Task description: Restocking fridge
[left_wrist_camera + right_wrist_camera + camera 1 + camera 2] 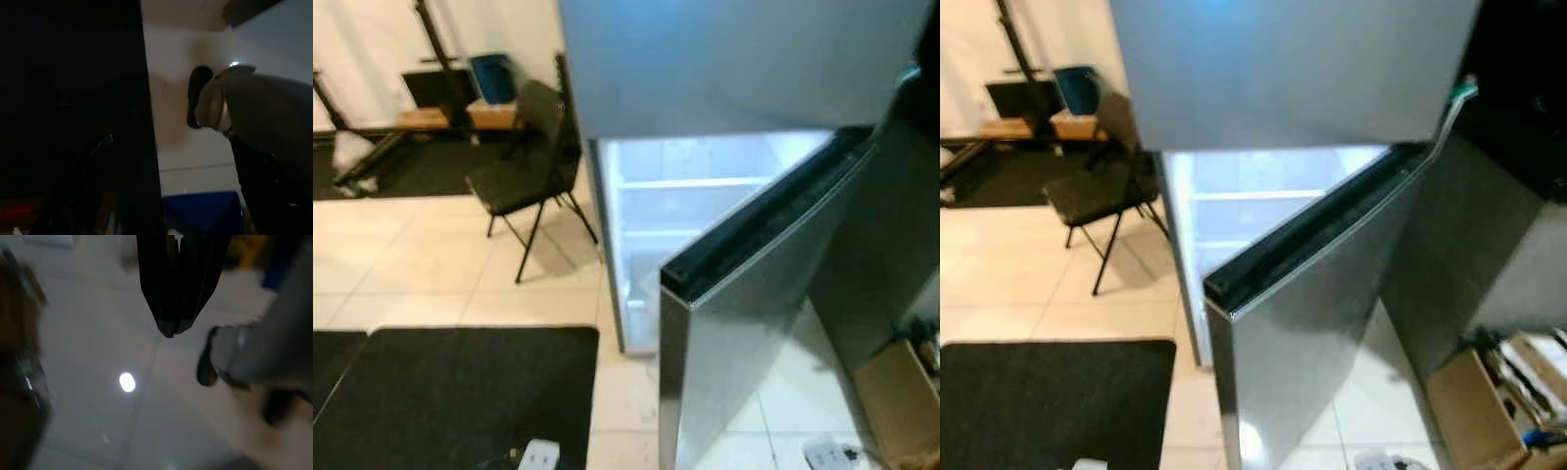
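Fridge (pixel 754 59) stands ahead, lower door (pixel 744 323) swung half open, lit shelves (pixel 690 181) bare. Right gripper (pixel 177 330) hangs over floor tile, fingers together, empty. Left gripper: fingers' state cannot be told. Judgement: widen the door fully, then fetch stock from the cardboard box (pixel 1474 411) right of the fridge.

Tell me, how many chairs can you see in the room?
1. A black folding chair stands on the tile floor left of the open fridge. Others may be hidden behind the fridge door.
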{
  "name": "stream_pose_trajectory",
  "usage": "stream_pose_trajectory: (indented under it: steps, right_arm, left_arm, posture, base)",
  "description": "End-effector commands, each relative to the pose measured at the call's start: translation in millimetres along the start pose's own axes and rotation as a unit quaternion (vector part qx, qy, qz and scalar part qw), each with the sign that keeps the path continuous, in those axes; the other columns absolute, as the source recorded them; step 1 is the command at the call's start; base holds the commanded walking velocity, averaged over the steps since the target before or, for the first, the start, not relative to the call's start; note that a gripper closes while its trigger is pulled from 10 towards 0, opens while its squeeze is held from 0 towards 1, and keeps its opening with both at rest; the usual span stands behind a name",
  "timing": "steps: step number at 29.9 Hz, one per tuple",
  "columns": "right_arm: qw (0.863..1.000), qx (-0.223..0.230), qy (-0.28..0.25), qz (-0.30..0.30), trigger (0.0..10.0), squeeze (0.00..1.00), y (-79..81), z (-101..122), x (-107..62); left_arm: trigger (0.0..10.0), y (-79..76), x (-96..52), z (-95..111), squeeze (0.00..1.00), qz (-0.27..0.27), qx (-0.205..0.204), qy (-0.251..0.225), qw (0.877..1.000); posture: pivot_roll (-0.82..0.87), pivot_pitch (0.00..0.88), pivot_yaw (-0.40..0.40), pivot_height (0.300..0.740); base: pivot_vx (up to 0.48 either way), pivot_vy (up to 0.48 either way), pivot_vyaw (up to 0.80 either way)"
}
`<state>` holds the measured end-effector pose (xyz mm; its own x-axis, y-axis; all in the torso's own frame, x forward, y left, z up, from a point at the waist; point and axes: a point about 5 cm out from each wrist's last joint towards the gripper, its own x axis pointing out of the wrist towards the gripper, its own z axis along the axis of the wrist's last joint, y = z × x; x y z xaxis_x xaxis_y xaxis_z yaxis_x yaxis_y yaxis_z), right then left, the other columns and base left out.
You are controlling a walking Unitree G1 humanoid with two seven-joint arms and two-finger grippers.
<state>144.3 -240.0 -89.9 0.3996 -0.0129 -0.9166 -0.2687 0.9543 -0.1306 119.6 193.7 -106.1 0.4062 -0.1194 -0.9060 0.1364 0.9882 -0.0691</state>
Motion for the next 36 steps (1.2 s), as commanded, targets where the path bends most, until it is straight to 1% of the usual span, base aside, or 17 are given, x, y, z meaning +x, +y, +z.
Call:
stream_pose_trajectory:
  steps: [1, 2, 6, 15, 17, 21, 23, 25, 26, 27, 28, 29, 31, 32, 33, 35, 36]
  right_arm:
    - [1.000, -0.004, -0.004, -0.009, 10.0, 0.00, -5.8, 5, -0.6]
    - [1.000, -0.007, -0.013, -0.011, 10.0, 0.00, -7.6, 11, -0.4]
    - [1.000, -0.012, -0.021, -0.013, 10.0, 0.00, -9.1, 18, -0.1]
    - [0.999, -0.012, -0.031, -0.021, 10.0, 0.00, -10.6, 23, -0.1]
    - [0.998, 0.011, -0.058, -0.034, 10.0, 0.00, -15.5, 33, -0.9]
    - [0.995, 0.030, -0.085, -0.048, 10.0, 0.00, -21.8, 44, -2.5]
    - [0.988, 0.067, -0.126, -0.062, 10.0, 0.00, -31.6, 59, -5.8]
    - [0.986, 0.075, -0.137, -0.064, 10.0, 0.00, -33.7, 63, -6.8]
    - [0.978, 0.103, -0.171, -0.063, 10.0, 0.00, -38.3, 75, -9.5]
    - [0.973, 0.119, -0.190, -0.058, 10.0, 0.00, -40.0, 82, -11.0]
    - [0.973, 0.119, -0.190, -0.058, 10.0, 0.00, -40.0, 82, -11.0]
    - [0.969, 0.130, -0.202, -0.056, 10.0, 0.00, -41.0, 86, -12.0]
    - [0.959, 0.153, -0.236, -0.040, 10.0, 0.00, -40.8, 100, -14.4]
    - [0.951, 0.162, -0.264, -0.019, 10.0, 0.00, -37.8, 113, -16.4]
    - [0.951, 0.162, -0.264, -0.019, 10.0, 0.00, -37.8, 113, -16.4]
    - [0.933, 0.166, -0.318, 0.024, 10.0, 0.00, -30.3, 142, -21.8]
    - [0.933, 0.166, -0.318, 0.024, 10.0, 0.00, -30.3, 142, -21.8]
  left_arm:
    - [10.0, -0.2, -1.2, -8, 0.00, -0.001, 0.001, 0.014, 1.000]
    - [10.0, -0.8, -0.8, -7, 0.00, -0.002, 0.002, 0.013, 1.000]
    - [10.0, -1.2, -0.6, -6, 0.00, -0.002, 0.002, 0.011, 1.000]
    - [10.0, -1.7, -0.6, -7, 0.00, -0.003, 0.002, 0.012, 1.000]
    - [10.0, -1.6, -0.7, -7, 0.00, -0.003, 0.001, 0.013, 1.000]
    - [10.0, -1.5, -0.8, -8, 0.00, -0.002, 0.000, 0.013, 1.000]
    - [10.0, -1.3, -0.9, -8, 0.00, -0.002, 0.001, 0.013, 1.000]
    - [10.0, -1.3, -0.9, -8, 0.00, -0.002, 0.001, 0.013, 1.000]
    - [10.0, -1.3, -0.9, -8, 0.00, -0.003, 0.001, 0.013, 1.000]
    - [10.0, -1.3, -1.0, -8, 0.00, -0.003, 0.001, 0.013, 1.000]
    - [10.0, -1.3, -1.0, -8, 0.00, -0.003, 0.001, 0.013, 1.000]
    - [10.0, -1.3, -1.0, -8, 0.00, -0.003, 0.001, 0.013, 1.000]
    - [10.0, -1.2, -1.2, -9, 0.00, -0.003, 0.000, 0.013, 1.000]
    - [10.0, -1.2, -1.4, -10, 0.00, -0.003, 0.000, 0.013, 1.000]
    - [10.0, -1.2, -1.4, -10, 0.00, -0.003, 0.000, 0.013, 1.000]
    - [10.0, -1.0, -1.8, -11, 0.00, -0.003, -0.001, 0.014, 1.000]
    - [10.0, -1.0, -1.8, -11, 0.00, -0.003, -0.001, 0.014, 1.000]
  posture:
    - [-0.08, 0.000, -0.005, 0.740]
    - [-0.08, 0.000, -0.006, 0.740]
    - [-0.08, 0.000, -0.006, 0.740]
    - [-0.08, 0.000, -0.008, 0.740]
    - [-0.08, 0.000, -0.007, 0.740]
    - [-0.08, 0.000, -0.007, 0.740]
    - [-0.08, 0.000, -0.006, 0.740]
    - [-0.08, 0.000, -0.006, 0.740]
    - [-0.08, 0.000, -0.007, 0.740]
    - [-0.08, 0.000, -0.008, 0.740]
    - [-0.08, 0.000, -0.008, 0.740]
    - [-0.08, 0.000, -0.007, 0.740]
    - [-0.08, 0.000, -0.007, 0.740]
    - [-0.08, 0.000, -0.006, 0.740]
    - [-0.08, 0.000, -0.006, 0.740]
    - [-0.07, 0.000, -0.006, 0.740]
    - [-0.07, 0.000, -0.006, 0.740]
  base:
    - [0.000, 0.000, 0.71]
    - [0.000, 0.000, 0.71]
    - [0.000, 0.000, 0.71]
    - [0.000, 0.000, 0.71]
    - [0.000, 0.000, 0.65]
    - [0.000, 0.000, 0.15]
    - [0.000, 0.000, 0.00]
    - [0.000, 0.000, 0.00]
    - [0.000, 0.000, 0.00]
    - [0.000, 0.000, 0.00]
    - [0.000, 0.000, 0.00]
    - [0.000, 0.000, 0.00]
    - [0.000, 0.000, 0.00]
    - [0.000, 0.000, 0.00]
    - [0.000, 0.000, 0.00]
    - [0.000, 0.000, 0.00]
    - [0.000, 0.000, 0.00]
